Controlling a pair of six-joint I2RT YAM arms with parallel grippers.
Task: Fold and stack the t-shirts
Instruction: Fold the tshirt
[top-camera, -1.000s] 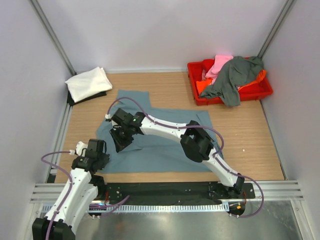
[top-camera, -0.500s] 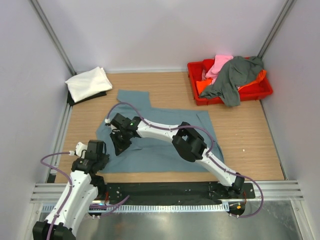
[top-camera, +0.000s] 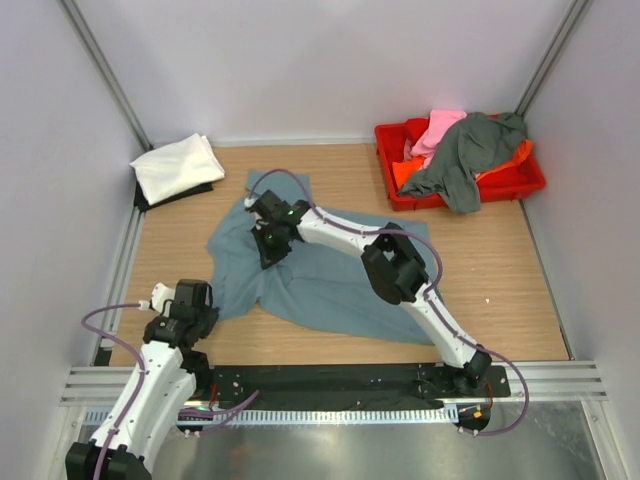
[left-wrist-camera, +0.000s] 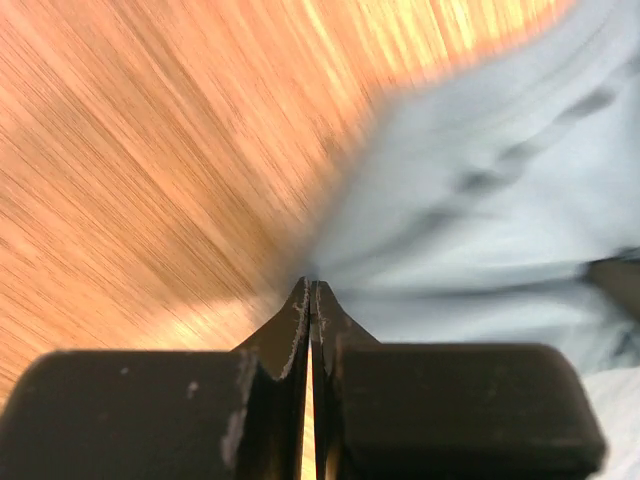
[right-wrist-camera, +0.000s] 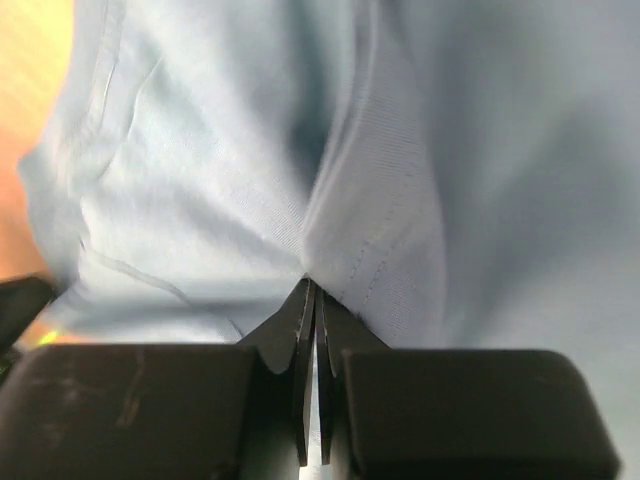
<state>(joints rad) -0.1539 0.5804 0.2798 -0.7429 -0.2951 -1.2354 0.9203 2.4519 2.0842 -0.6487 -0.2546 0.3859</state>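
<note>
Item: blue-grey t-shirt (top-camera: 335, 290), large, lying rumpled and unfolded on the middle of the wooden table (top-camera: 500, 290), its left side drawn up into ridges. Right gripper (right-wrist-camera: 311, 292): jaws pressed together on a raised fold of this shirt, towards its far left part; the right arm reaches across the cloth to get there. Left gripper (left-wrist-camera: 310, 292): jaws also closed, tips at the shirt's near-left edge; I cannot tell whether any cloth is caught between them. White t-shirt (top-camera: 178, 167): folded, at the far left corner, well apart. Red crate (top-camera: 510, 183): far right, holding a pink shirt (top-camera: 437, 130), a dark grey shirt (top-camera: 465, 155) draped over its front wall, and an orange shirt (top-camera: 515, 155). Hazards, as I judge them: a single pinch point is likely to drag the cloth into a bunch, not a flat sheet; the fold looks thin and may slip free under pull; the right arm's elbow (top-camera: 395, 270) passes over the shirt and could catch or pin it; the far sleeve could tuck under unseen. Margins: the near hem lies close to the black base plate (top-camera: 330, 383); bare wood lies open to the right, between shirt and crate, and on the left towards the white shirt; side walls close both flanks.
</note>
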